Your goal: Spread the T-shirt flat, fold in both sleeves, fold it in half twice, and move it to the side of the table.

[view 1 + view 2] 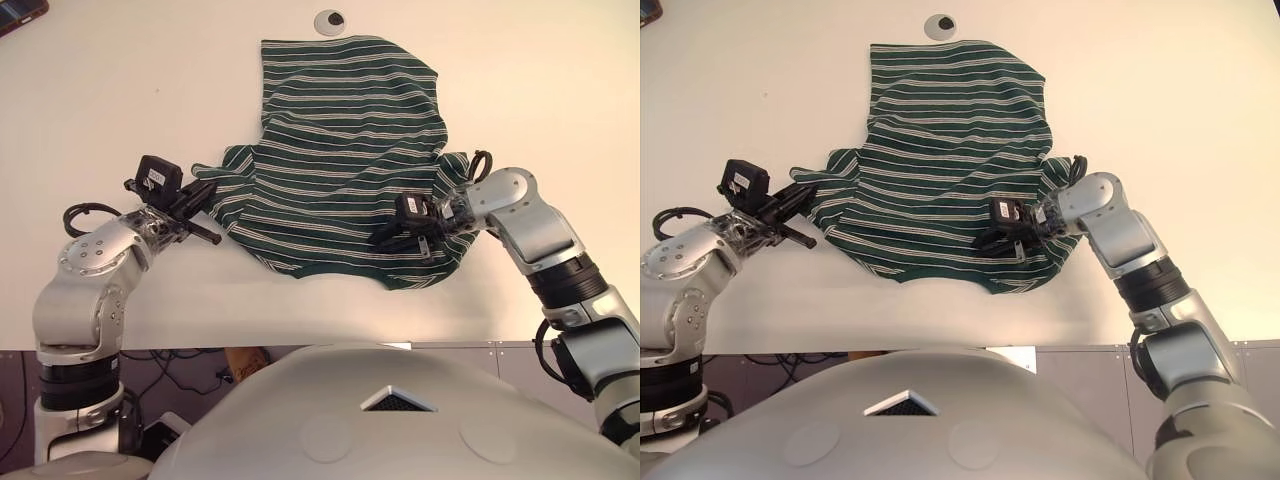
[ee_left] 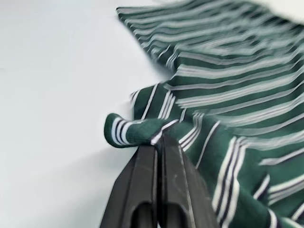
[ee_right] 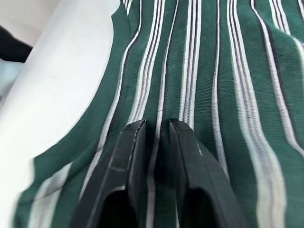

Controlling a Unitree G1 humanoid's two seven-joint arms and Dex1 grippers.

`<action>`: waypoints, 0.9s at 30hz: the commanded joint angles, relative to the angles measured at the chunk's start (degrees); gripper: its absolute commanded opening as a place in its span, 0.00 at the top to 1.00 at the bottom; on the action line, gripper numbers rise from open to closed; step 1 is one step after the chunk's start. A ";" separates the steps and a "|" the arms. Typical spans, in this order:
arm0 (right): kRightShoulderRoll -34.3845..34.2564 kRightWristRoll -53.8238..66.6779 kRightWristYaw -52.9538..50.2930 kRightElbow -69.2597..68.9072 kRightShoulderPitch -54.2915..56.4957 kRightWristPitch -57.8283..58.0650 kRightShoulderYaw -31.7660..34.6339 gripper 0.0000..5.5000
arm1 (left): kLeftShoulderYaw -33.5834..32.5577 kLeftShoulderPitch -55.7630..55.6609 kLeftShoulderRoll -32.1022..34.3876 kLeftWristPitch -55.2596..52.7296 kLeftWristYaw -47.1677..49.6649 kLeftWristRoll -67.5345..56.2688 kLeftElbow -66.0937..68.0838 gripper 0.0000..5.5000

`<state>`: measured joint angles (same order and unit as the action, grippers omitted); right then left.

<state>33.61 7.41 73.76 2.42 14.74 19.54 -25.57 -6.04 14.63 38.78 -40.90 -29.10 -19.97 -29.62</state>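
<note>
Now on the table: a green T-shirt with white stripes [image 1: 340, 150] lies crumpled in the middle of the white table [image 1: 120, 80], reaching close to its front edge.
Left gripper [image 1: 207, 193]: squeezed tight on a sleeve end [image 2: 121, 133] at the shirt's left side.
Right gripper [image 1: 385, 238]: partly open, resting on the cloth near the shirt's front hem.

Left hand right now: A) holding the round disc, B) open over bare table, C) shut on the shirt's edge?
C: the left hand is shut, with a rolled bit of the shirt's edge pinched at its tips.
</note>
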 commanded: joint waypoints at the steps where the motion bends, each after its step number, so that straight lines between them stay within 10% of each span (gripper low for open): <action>1: -3.81 3.01 -4.08 1.61 4.06 4.36 4.48 0.84 | 10.36 -1.06 6.92 4.69 -4.98 7.76 -4.29 0.99; 14: -10.08 3.37 -18.58 16.22 13.21 10.66 11.69 0.84 | 29.76 -10.51 7.56 9.94 -11.29 22.91 -2.29 0.99; 20: -9.90 3.80 -19.98 16.45 12.45 12.15 13.04 0.84 | 31.86 -10.76 6.67 8.09 -11.76 24.97 -1.98 0.83; 27: 0.43 13.95 -19.86 8.85 8.88 28.73 29.26 0.62 | 26.56 -6.93 4.91 5.60 -8.77 24.16 -6.44 0.79</action>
<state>29.31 18.73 52.91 13.86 25.08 43.84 -0.31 22.60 6.11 44.20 -34.07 -38.88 4.80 -33.61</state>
